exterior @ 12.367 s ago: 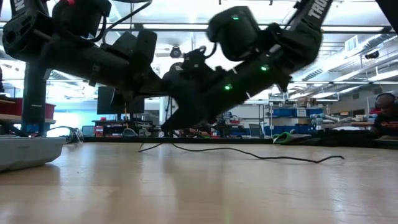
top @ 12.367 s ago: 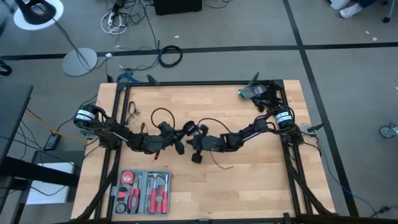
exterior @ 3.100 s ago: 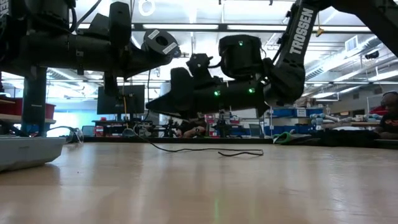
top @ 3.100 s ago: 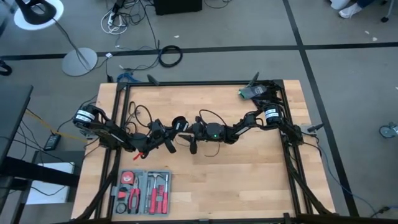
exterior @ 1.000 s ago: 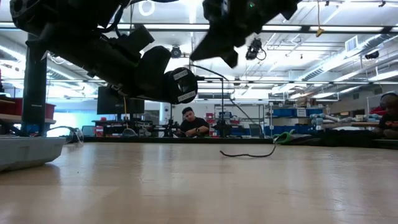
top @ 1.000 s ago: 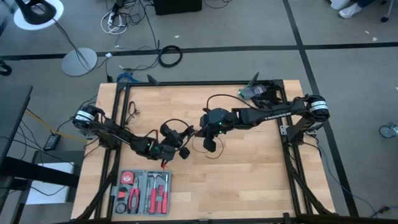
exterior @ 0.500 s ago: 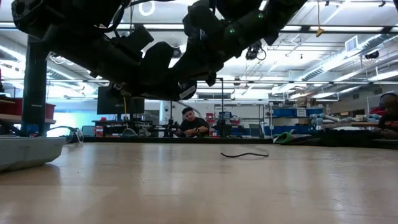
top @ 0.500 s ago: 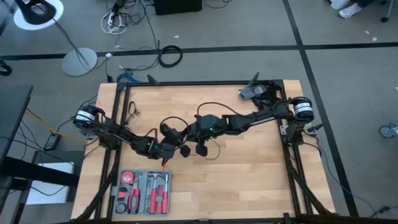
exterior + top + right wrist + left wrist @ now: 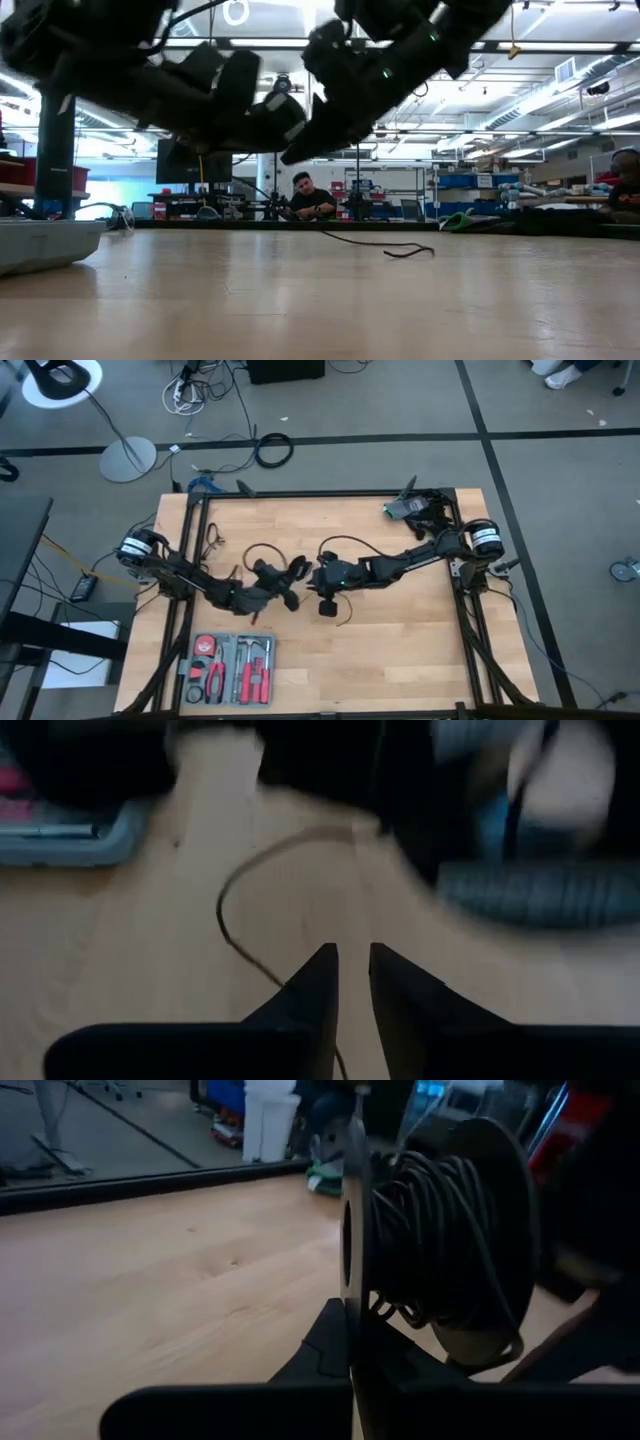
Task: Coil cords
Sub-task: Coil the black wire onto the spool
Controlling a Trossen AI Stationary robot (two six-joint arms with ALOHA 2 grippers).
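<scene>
Seen from above, both dark arms meet near the middle of the pale wooden counter (image 9: 400,650), where the left tool (image 9: 283,588) and the right tool (image 9: 325,600) hang close together over the long thin black cord (image 9: 345,615) — its free end trails on the wood toward the front edge. The left wrist view alone shows that the left tool, fingers pressed together, pinches the flat rim of a round black spool (image 9: 440,1250) wound with cord. The right wrist view shows the right tool's fingers (image 9: 310,995) only a narrow slit apart, holding nothing, above a loose cord loop, while the low view shows the cord end lying flat — and a person seated in the room behind.
</scene>
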